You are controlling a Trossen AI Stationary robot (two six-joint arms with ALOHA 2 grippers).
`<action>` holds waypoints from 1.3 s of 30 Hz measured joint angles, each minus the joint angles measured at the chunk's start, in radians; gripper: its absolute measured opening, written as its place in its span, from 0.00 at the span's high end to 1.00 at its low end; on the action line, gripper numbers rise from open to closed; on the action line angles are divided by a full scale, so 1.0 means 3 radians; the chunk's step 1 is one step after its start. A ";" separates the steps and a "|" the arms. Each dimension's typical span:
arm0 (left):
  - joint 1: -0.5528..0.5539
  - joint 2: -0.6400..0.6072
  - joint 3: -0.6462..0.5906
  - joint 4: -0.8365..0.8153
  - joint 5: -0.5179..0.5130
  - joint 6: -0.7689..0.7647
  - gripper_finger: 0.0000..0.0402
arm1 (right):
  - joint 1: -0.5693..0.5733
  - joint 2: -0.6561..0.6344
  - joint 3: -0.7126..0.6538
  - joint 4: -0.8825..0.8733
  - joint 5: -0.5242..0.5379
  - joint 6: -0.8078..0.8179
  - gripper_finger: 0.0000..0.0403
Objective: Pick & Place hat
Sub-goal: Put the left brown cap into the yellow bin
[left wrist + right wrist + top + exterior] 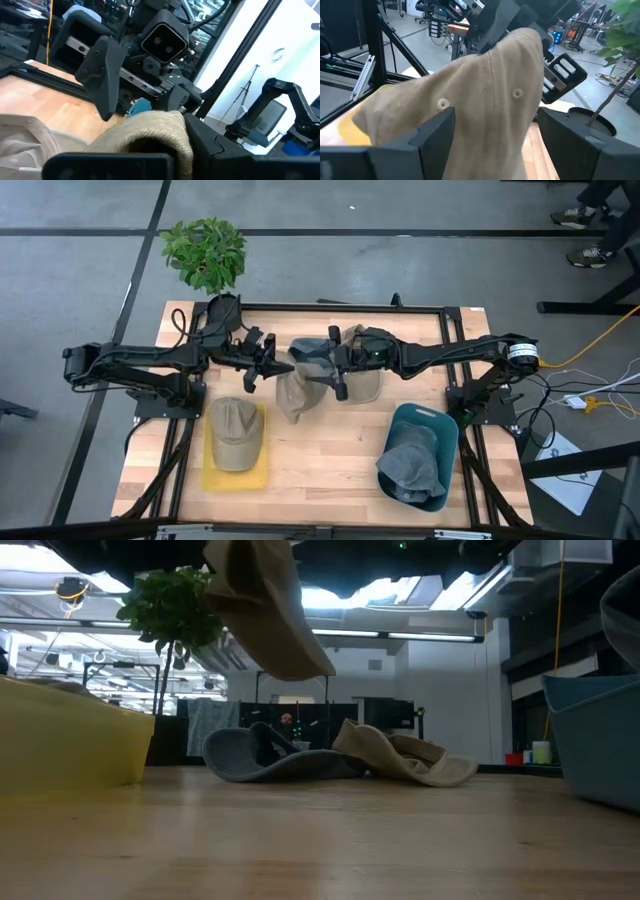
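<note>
A tan hat (pixel 293 395) hangs in the air over the table's middle, between my two grippers; it also shows at the top of the low view (pixel 270 610). My left gripper (pixel 277 368) is shut on it from the left. My right gripper (pixel 338 365) is open, and its two fingers (pixel 432 135) stand on either side of the hat's crown (pixel 485 85). I cannot tell whether they touch it. A khaki cap (pixel 235 430) lies in a yellow bin (pixel 212 475) at the front left. My left gripper pinches a bunched fold of the tan hat (pixel 152 132) between its two fingers, near the hat's upper edge (pixel 527 37). The fingers come about level from the table's left. The hat hangs below the fingers, lifted clear of the table.
A grey hat (pixel 265 755) and another tan hat (pixel 410 760) lie on the table behind the lifted one. A teal bin (pixel 440 430) holding a grey hat (pixel 410 465) stands at the front right. A potted plant (pixel 205 250) stands at the far left corner.
</note>
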 joint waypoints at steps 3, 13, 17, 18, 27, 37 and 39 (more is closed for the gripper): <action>0.0000 0.0000 0.0000 0.0081 -0.0002 0.0054 0.96 | -0.0001 0.0000 0.0000 0.0005 -0.0080 0.0109 0.31; 0.0000 0.0000 0.0000 0.0116 -0.0018 0.0174 0.96 | 0.0005 0.0000 0.0000 0.0072 -0.0259 0.0236 0.47; 0.0000 0.0000 0.0000 0.0118 -0.0018 0.0176 0.96 | 0.0005 0.0024 0.0000 0.0217 -0.0255 0.0311 0.62; 0.0000 0.0000 0.0000 0.0117 -0.0018 0.0176 0.96 | 0.0005 0.0049 0.0000 0.0275 -0.0254 0.0341 0.66; 0.0000 0.0030 -0.0003 0.0090 -0.0009 0.0180 0.96 | 0.0005 0.0387 0.0238 0.0256 -0.0253 0.0417 0.95; 0.0008 -0.0036 -0.0003 -0.0224 -0.0002 0.0379 0.93 | 0.0005 0.0273 0.0521 -0.0759 0.0090 0.0195 0.99; 0.0008 -0.0050 -0.0004 -0.0266 -0.0002 0.0387 0.92 | 0.0006 0.0242 0.0521 -0.0877 0.0116 0.0157 0.99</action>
